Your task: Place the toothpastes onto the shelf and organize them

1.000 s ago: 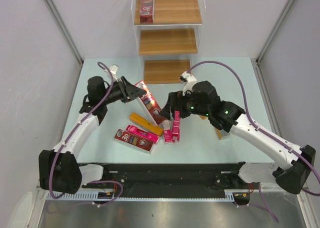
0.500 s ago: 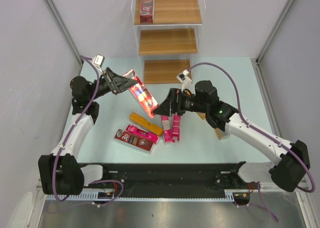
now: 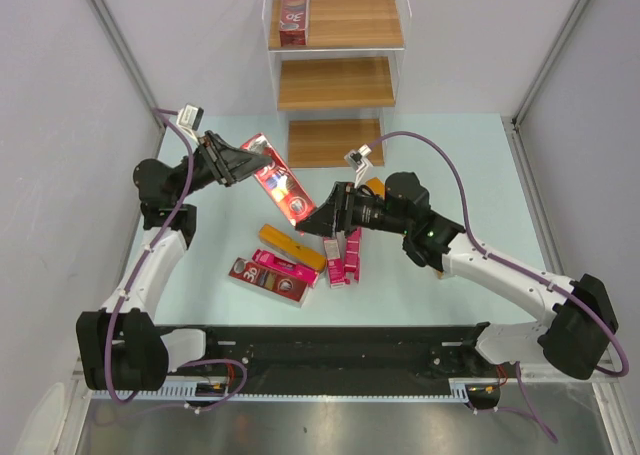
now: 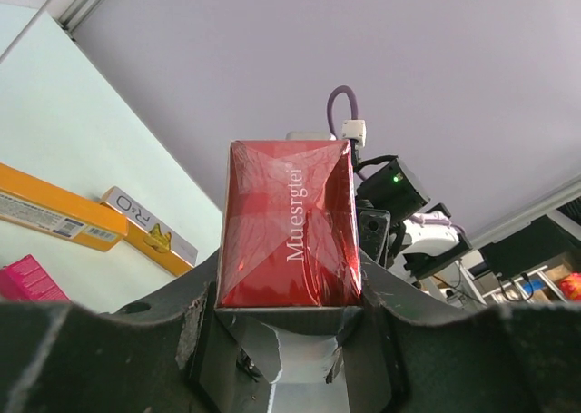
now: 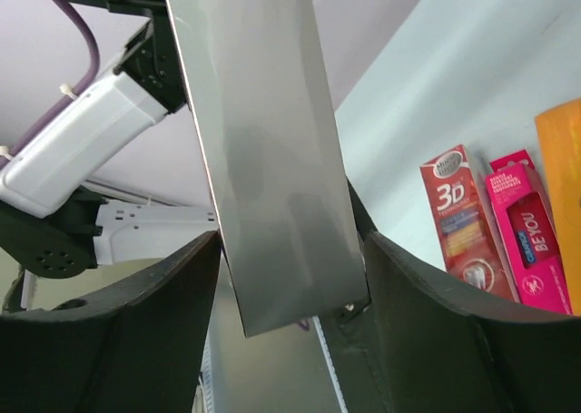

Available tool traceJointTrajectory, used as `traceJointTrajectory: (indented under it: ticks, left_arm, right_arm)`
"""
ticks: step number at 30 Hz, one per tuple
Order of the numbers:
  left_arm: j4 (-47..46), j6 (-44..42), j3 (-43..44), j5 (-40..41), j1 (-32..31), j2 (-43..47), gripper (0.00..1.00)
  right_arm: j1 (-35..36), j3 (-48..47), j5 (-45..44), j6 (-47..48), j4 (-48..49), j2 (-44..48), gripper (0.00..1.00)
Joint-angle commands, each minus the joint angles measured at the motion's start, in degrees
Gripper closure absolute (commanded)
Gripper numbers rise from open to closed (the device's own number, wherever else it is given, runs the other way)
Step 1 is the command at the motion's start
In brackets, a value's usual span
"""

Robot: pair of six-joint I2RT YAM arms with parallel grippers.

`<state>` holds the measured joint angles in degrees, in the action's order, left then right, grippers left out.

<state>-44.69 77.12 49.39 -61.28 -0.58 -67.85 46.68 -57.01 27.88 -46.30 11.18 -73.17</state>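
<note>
Fingers of the left gripper [image 3: 250,164] pinch one short end of a wide dark red rectangular carton [image 3: 281,184] marked "3D", holding it off the table. Its long axis runs diagonally from that end at upper left down toward the right gripper [image 3: 318,218], with the printed face up. The right fingers [image 5: 163,340] flank that lower end along both long edges; I cannot tell whether they are pinching it. Below lie an orange-yellow carton [image 3: 291,247], three slim pink cartons [image 3: 346,257] and a second dark red carton [image 3: 262,278]. Pale green table [image 3: 455,160] shows between the held carton and the three-tier wooden shelf [image 3: 336,97], whose top board carries one shelved red carton [image 3: 293,13] near its left wall.
</note>
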Motion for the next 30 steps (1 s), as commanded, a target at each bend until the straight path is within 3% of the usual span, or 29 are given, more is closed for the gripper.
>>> traceJointTrajectory:
  ticks: [1, 3, 5, 8, 12, 15, 16, 18, 20, 21, 23, 24, 25, 27, 30]
  left_arm:
    - [-4.4, 3.2, 0.0, -0.2, 0.2, 1.6, 0.59]
    - [-4.8, 3.4, -0.3, -0.3, 0.2, 1.4, 0.59]
    - [-4.9, 3.5, -0.6, -0.2, 0.2, 1.4, 0.59]
    - [-5.1, 3.6, -0.8, -0.2, 0.2, 1.2, 0.58]
    - [-5.0, 3.5, -0.9, -0.2, 0.3, 1.2, 0.51]
    - [-3.4, 2.2, -0.5, -0.2, 0.2, 1.1, 0.31]
    - [-2.2, 0.1, -0.3, -0.1, 0.2, 1.3, 0.15]
    - [5.1, -3.4, 1.0, 0.3, 0.2, 2.1, 0.04]
    - [14.0, -12.6, 3.8, 2.3, 0.2, 3.6, 0.0]
    - [25.6, -16.5, 5.0, 3.6, 0.2, 4.0, 0.0]
    - [36.8, -28.5, 9.9, 9.7, 0.2, 5.1, 0.0]
    - [49.0, -32.1, 11.7, 13.0, 0.2, 5.3, 0.0]
    - [53.5, -38.6, 14.9, 19.1, 0.1, 5.5, 0.0]
    - [62.9, -42.9, 17.0, 25.8, 0.1, 6.3, 0.0]
    - [69.1, -49.1, 20.0, 38.0, -0.3, 7.7, 0.0]
  right_arm:
    - [0.8, 0.6, -1.4, -0.7, 6.8, 0.5, 0.31]
    - [0.9, 1.1, -1.9, -0.9, 7.7, 1.0, 0.32]
    - [1.0, 1.5, -2.0, -1.1, 9.1, 1.4, 0.45]
    - [1.0, 1.6, -2.0, -1.5, 9.7, 1.6, 0.57]
    - [1.0, 1.5, -2.1, -1.4, 9.0, 2.1, 0.62]
    - [0.8, 1.5, -2.8, -1.1, 8.5, 3.5, 0.64]
    - [0.4, 1.5, -3.3, -1.0, 7.9, 3.9, 0.64]
    - [-0.4, 1.5, -4.3, -0.8, 6.2, 5.7, 0.65]
    - [-2.2, 1.5, -4.7, -0.7, 4.6, 7.1, 0.65]
    - [-2.8, 1.5, -5.5, -0.6, 2.6, 8.6, 0.65]
    - [-4.7, 1.5, -6.7, 0.7, 0.4, 10.1, 0.66]
    - [-5.1, 1.5, -7.3, 1.0, -2.2, 11.7, 0.66]
    - [-5.8, 1.5, -7.7, 1.6, -3.4, 12.4, 0.67]
    - [-7.5, 1.5, -8.1, 2.1, -6.3, 13.7, 0.69]
    - [-9.2, 1.5, -8.0, 2.8, -9.3, 15.3, 0.69]
